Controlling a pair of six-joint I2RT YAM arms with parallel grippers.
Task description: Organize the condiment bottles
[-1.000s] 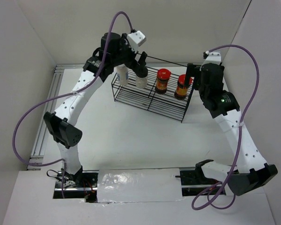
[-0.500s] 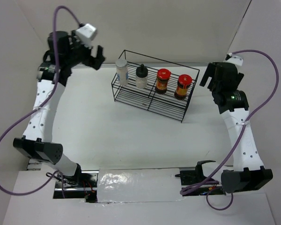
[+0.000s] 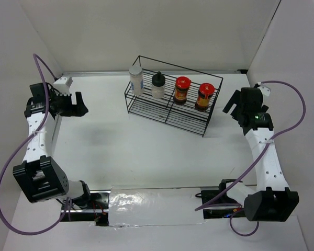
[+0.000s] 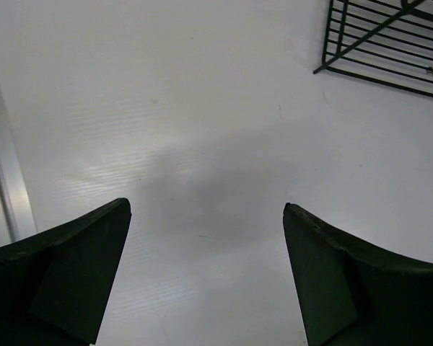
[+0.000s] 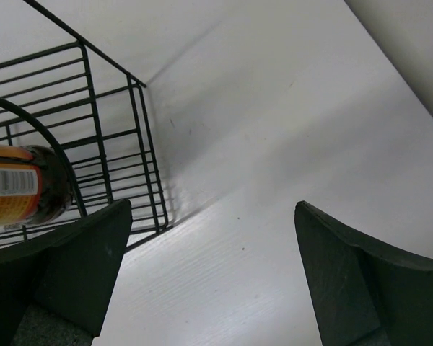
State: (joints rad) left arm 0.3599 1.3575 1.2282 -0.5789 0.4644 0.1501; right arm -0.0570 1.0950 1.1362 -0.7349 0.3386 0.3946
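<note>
Both arms have swung away from the wire rack [image 3: 170,116] since a second ago! My left gripper [image 3: 77,104] is out at 9 o'clock and my right gripper [image 3: 231,102] is at 3 o'clock, each well apart from the rack. Both have jaws spread wide with nothing between them. Along the rack's back edge, up at 12 o'clock, stand the white cylinder [image 3: 136,79], the pale bottle [image 3: 157,86], the left brown jar [image 3: 182,90] and the right brown jar [image 3: 204,96]. All 4 are upright in 1 row. My right wrist view catches that last jar behind the corner wires, and the left wrist view shows bare table [image 4: 202,130] and a rack corner.
</note>
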